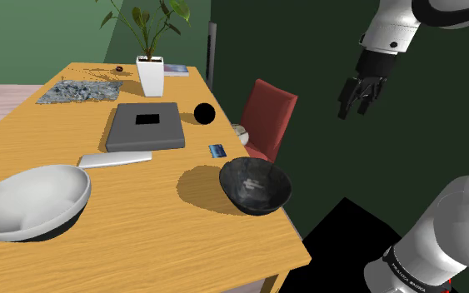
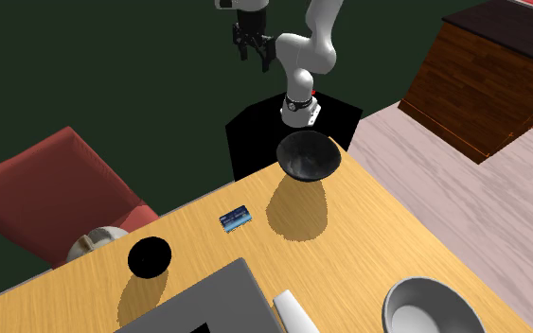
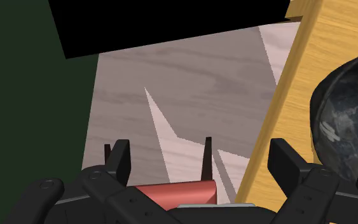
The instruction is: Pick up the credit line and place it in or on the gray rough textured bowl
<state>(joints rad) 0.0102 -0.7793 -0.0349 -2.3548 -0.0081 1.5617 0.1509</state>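
We take this to be the opening step: the reach for the card, with nothing grasped yet. Starting from the shoulder view's left, the card (image 1: 217, 151) lies flat on the table (image 1: 182, 241), well apart from the gripper and far below it. Next comes the dark mottled bowl (image 1: 255, 185) at the table's edge, also below the gripper but nearer to it than the card is. Card and bowl sit near each other without touching. Then comes the red chair (image 1: 267, 116), roughly beneath the gripper. Last, the gripper (image 1: 353, 108) hangs high off the table's side, its fingers spread and holding nothing. Next, we judge, it must swing over the table, drop low and straddle the thin card squarely.
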